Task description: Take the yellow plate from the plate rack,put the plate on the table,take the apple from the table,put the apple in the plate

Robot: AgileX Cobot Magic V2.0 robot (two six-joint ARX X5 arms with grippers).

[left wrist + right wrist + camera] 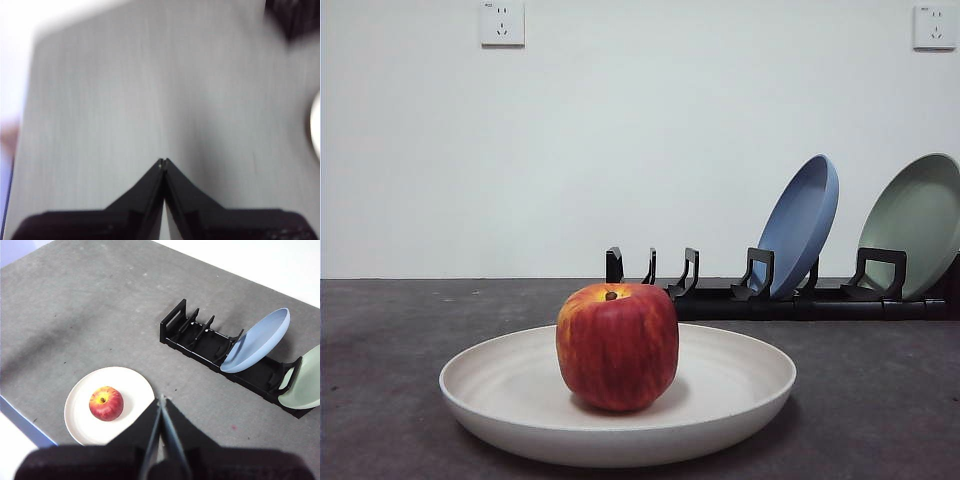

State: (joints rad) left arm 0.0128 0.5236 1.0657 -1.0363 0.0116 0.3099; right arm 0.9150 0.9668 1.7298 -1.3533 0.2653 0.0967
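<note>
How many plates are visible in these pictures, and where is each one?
3. The wide cream plate lies on the dark grey table under the red apple. The blue plate and the pale green plate lean in the black plastic rack. None seems hidden.

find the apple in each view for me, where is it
front view: the apple stands in the yellow plate, low centre.
left wrist view: not in it.
right wrist view: apple lower left, in the plate.
shared landmark: the plate rack.
</note>
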